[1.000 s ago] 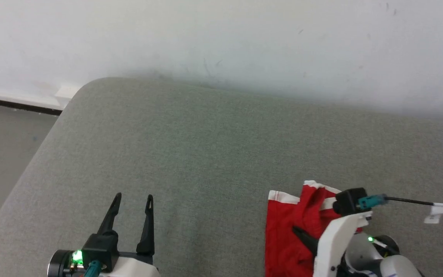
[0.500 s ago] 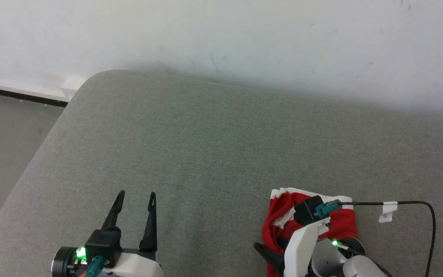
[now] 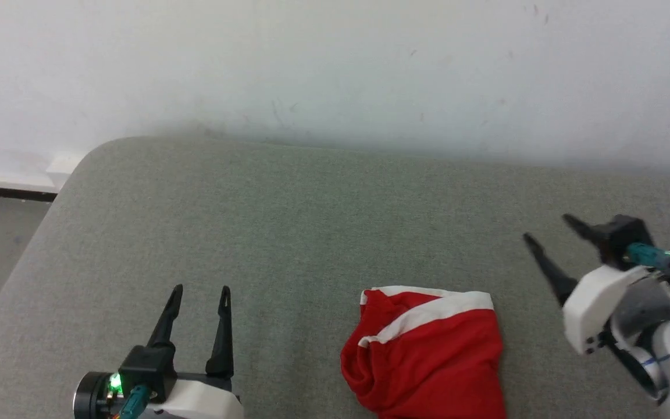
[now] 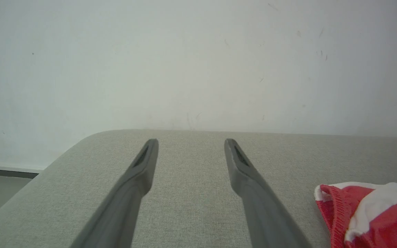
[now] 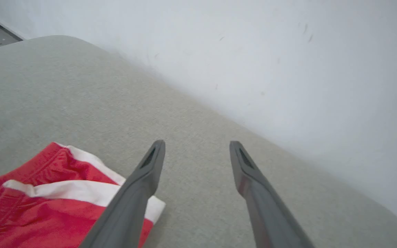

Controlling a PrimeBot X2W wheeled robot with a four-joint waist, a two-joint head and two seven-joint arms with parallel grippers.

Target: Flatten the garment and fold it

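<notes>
Release has just happened: our right gripper (image 3: 545,227), on the garment (image 3: 428,355) a second ago, now stands spread at frame right, left gripper (image 3: 202,287) spread at lower left, and we judge the rumpled garment, lower centre, still needs flattening.

- A small pair of bright red shorts in thin fabric (image 3: 428,361) lies on the grey-green woven cushion surface (image 3: 288,221), toward its near edge and right of the middle.
- The shorts are not flat: the cloth is doubled over itself in a rough, rumpled block, with soft rounded folds bunched at the left side.
- A broad white band runs along the far edge, and a second white stretch crosses slantwise from the left side up to the far right corner.
- The near end runs past the bottom of the head view.
</notes>
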